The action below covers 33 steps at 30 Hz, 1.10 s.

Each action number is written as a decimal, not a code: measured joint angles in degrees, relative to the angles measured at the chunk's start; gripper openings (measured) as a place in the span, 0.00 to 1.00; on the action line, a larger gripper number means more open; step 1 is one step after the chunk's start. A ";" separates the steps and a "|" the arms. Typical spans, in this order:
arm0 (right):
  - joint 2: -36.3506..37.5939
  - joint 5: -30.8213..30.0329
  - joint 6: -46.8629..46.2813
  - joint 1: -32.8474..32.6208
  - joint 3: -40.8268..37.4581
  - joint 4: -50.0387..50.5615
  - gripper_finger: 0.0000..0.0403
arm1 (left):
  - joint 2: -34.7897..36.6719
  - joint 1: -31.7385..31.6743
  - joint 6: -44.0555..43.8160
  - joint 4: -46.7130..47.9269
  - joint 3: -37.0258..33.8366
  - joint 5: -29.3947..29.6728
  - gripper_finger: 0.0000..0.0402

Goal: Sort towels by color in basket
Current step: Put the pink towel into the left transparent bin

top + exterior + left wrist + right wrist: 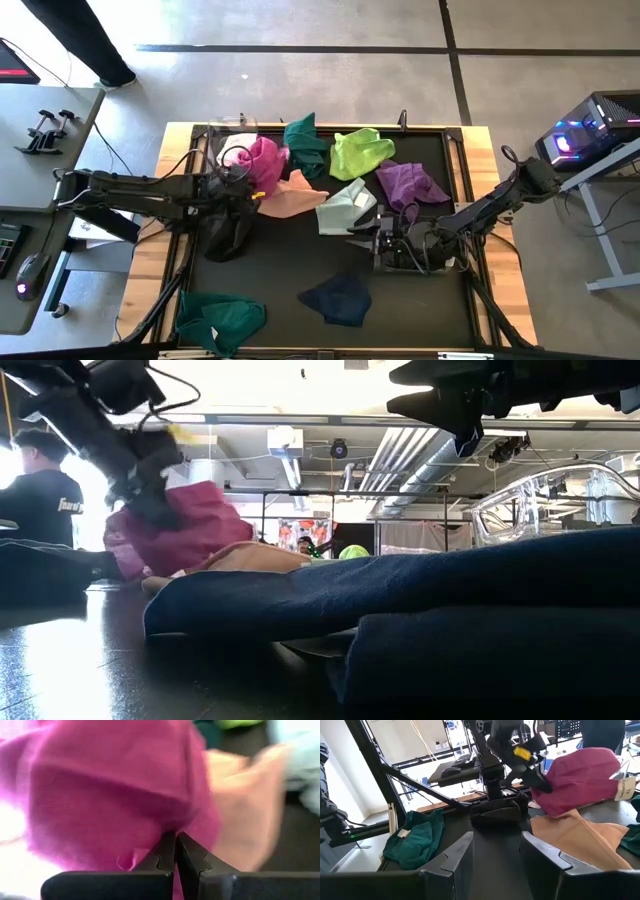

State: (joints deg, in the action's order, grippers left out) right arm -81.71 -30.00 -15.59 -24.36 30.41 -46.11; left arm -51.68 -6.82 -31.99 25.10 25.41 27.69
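Left gripper pinched the magenta towel — lifted above the peach towel.
Right gripper hovered mid-table, fingers spread.

Both arms are dark and jointed, with black cables looping along their links. The left gripper has matte black fingers with notched inner edges; a yellow label sits behind them.

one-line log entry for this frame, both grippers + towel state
left gripper: shut on magenta towel, lifted | right gripper: open, empty, over mat | peach towel: beside magenta, on mat | phase: moving magenta
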 joint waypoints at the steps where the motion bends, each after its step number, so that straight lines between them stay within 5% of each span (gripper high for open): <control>1: 0.00 0.00 0.00 0.02 0.00 0.00 0.37 | 0.00 0.01 -0.86 1.68 0.02 1.81 0.00; 14: 0.00 -0.04 0.00 0.01 0.00 0.03 0.37 | 6.08 3.87 4.21 2.36 5.87 7.68 0.00; 22: 0.00 -0.04 0.00 0.02 0.00 0.15 0.37 | 6.93 13.26 11.50 -15.25 6.56 7.37 0.00; 33: 0.00 -0.06 0.24 0.01 0.00 0.94 0.37 | -1.06 24.15 23.28 -38.17 6.56 7.33 0.00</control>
State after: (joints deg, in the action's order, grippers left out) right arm -81.71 -30.06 -15.35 -24.35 30.41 -45.17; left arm -52.74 17.33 -8.71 -13.07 31.97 35.03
